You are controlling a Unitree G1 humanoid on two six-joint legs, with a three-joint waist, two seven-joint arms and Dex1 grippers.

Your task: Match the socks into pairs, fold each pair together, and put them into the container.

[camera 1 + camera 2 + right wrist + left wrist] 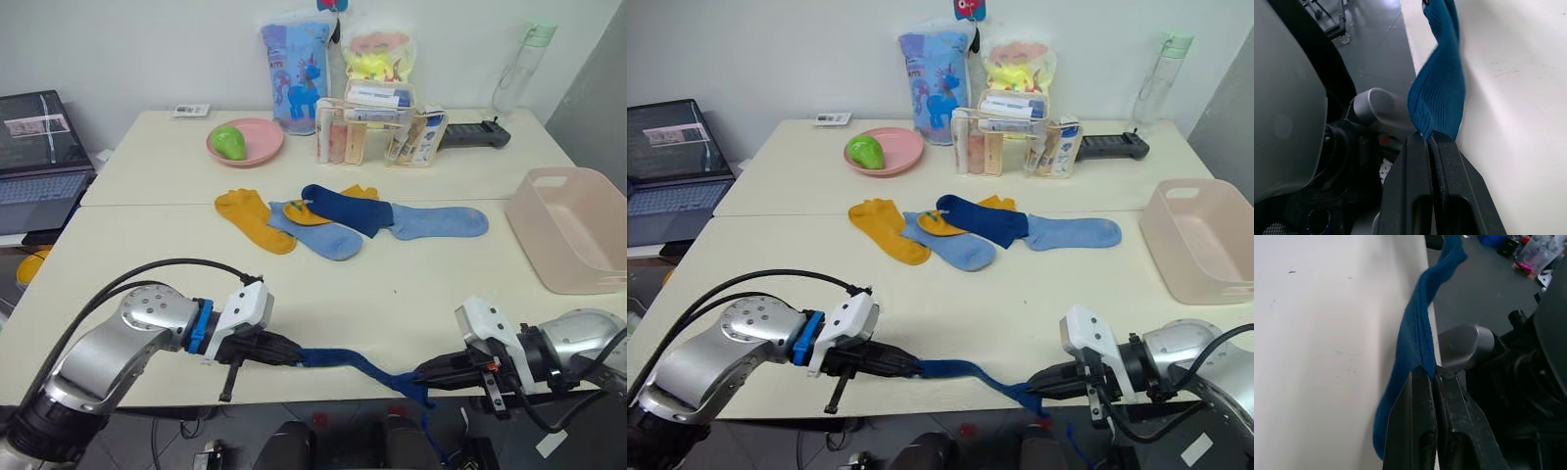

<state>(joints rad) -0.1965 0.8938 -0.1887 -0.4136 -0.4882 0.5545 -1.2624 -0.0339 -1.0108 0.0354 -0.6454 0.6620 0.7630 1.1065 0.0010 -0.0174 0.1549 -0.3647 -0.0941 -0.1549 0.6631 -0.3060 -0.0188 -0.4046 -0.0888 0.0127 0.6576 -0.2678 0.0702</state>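
A dark navy sock (358, 365) is stretched along the table's front edge between my two grippers. My left gripper (294, 354) is shut on one end of it, my right gripper (423, 376) on the other; both wrist views show the knit (1418, 340) (1439, 93) pinched between closed fingers. Farther back in the middle of the table lies a loose pile: a mustard yellow sock (253, 217), a light blue sock (321, 234), a second navy sock (348, 208) and another light blue sock (441, 221), with more yellow (361, 192) peeking out beneath. The pale pink container (576, 227) stands at the right edge.
At the back stand a pink plate (263, 149) with a green object (230, 142), a clear organizer (377, 127) with bottles, a printed blue bag (296, 76) and a water bottle (519, 69). A laptop (37, 147) sits off the table's left side.
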